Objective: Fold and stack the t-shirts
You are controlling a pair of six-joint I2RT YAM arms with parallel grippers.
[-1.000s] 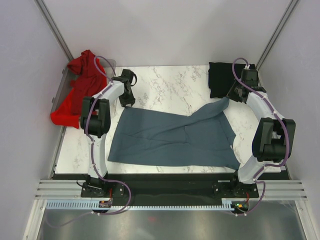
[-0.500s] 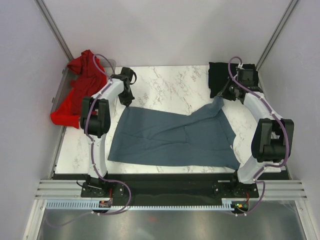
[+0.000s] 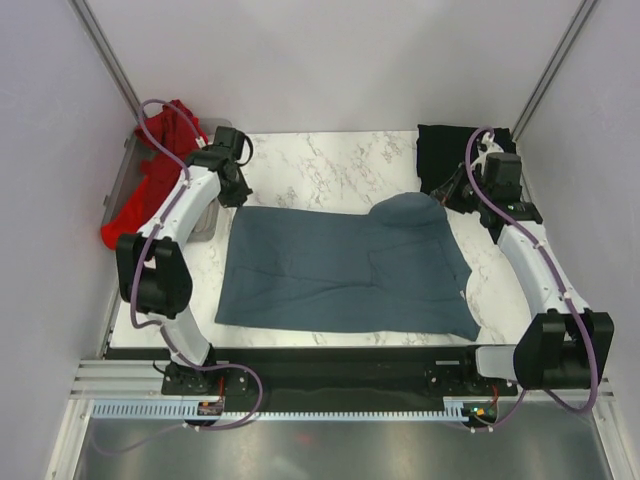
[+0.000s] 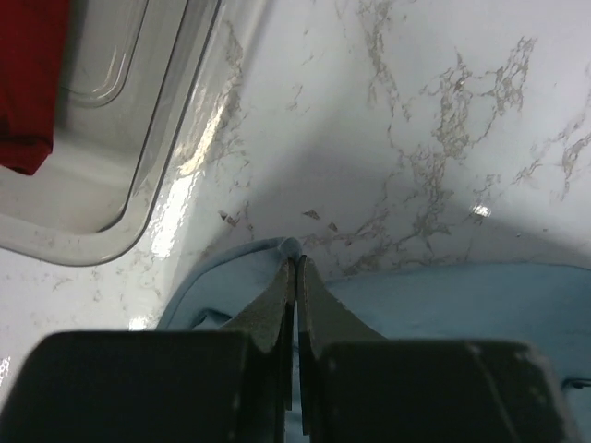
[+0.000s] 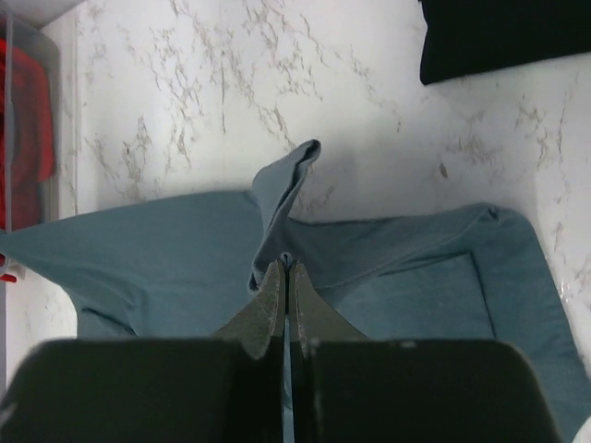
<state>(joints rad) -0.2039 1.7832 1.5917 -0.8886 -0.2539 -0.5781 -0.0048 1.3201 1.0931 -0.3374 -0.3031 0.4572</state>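
Both closed: left hand [image 4: 295,269] is pinched tight on the far-left corner of the blue-grey shirt [image 3: 340,270], with the cloth edge just showing at the tips. The right hand [image 5: 285,265] is clamped on the same shirt, gripping a raised fold at its far-right part; the cloth peaks up just beyond the tips. The rest of it lies mostly flat on the marble surface [image 3: 330,165], between the two hands. The black shirt [image 5: 499,32] is beyond the right hand, off to its right, apart from the held one. The red shirt [image 4: 28,83] sits in the clear bin [image 4: 111,226], beyond and left of the left hand.
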